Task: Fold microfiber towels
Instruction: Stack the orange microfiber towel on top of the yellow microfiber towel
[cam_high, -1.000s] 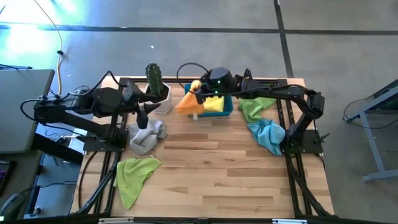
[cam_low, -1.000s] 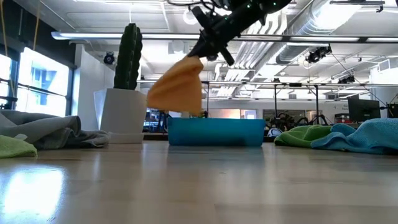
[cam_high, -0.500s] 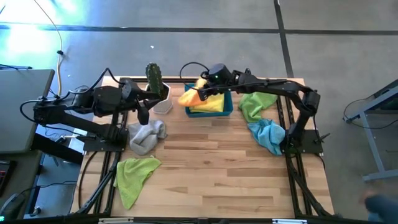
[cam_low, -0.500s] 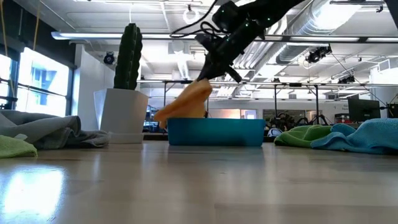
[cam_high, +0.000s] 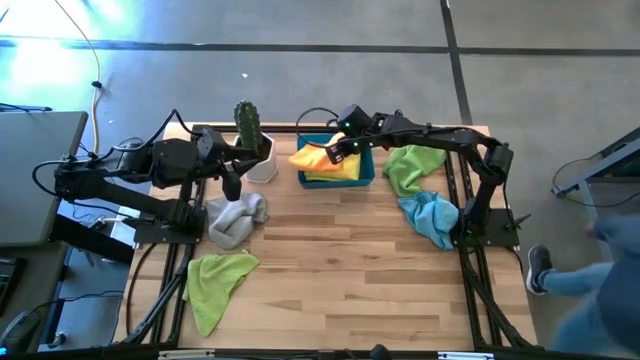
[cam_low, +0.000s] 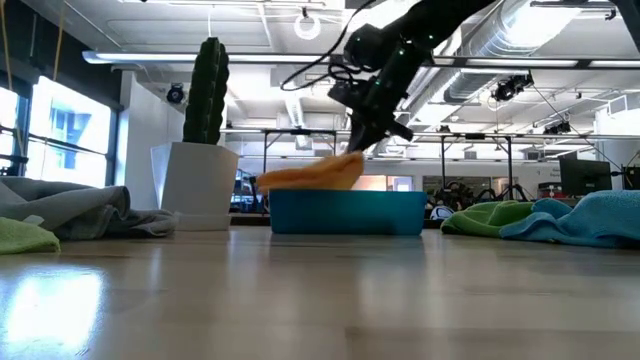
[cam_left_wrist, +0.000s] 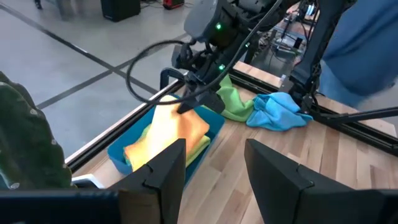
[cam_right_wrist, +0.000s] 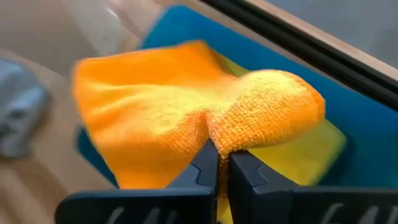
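Towels, six. Two lime green: one (cam_high: 218, 283) lying near-left, well apart from the left gripper (cam_high: 232, 184); one (cam_high: 411, 168) just right of the right gripper (cam_high: 338, 152). One grey towel (cam_high: 236, 218) lying beside the left gripper, whose fingers are standing open. One orange towel (cam_high: 312, 156) being pinched by the right gripper, draping over the yellow towel (cam_high: 345, 169) in the blue bin (cam_high: 368, 172). One light blue towel (cam_high: 433, 216) lying farther right.
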